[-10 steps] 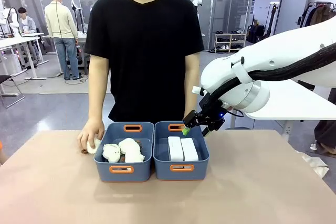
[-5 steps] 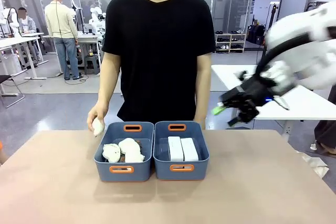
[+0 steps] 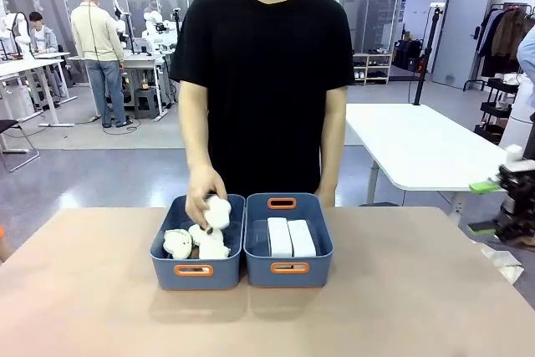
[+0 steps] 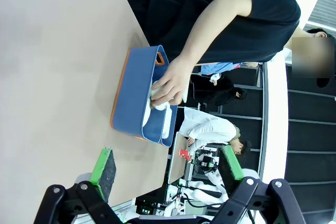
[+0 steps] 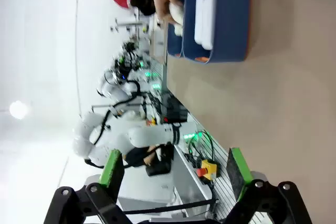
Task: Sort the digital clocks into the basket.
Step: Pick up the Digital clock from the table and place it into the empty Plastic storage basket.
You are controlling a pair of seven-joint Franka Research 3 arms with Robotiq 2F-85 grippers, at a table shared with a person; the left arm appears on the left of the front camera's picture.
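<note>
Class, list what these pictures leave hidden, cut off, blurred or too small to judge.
- Right gripper, front view: cut by the right picture edge; its arm is hidden.
- Digital clocks, front view: displays not visible; lower parts hidden by the basket wall.
- Fluffy item under the person's hand: partly covered by fingers.
- Right wrist view: background blurred.

Bright even overhead light; soft shadows under bins; right wrist view blurred, overexposed.

front: across table [image 3: 100, 307] at person | wrists: rolled sideways, off to either side | shared: bins [image 3: 288, 261]
</note>
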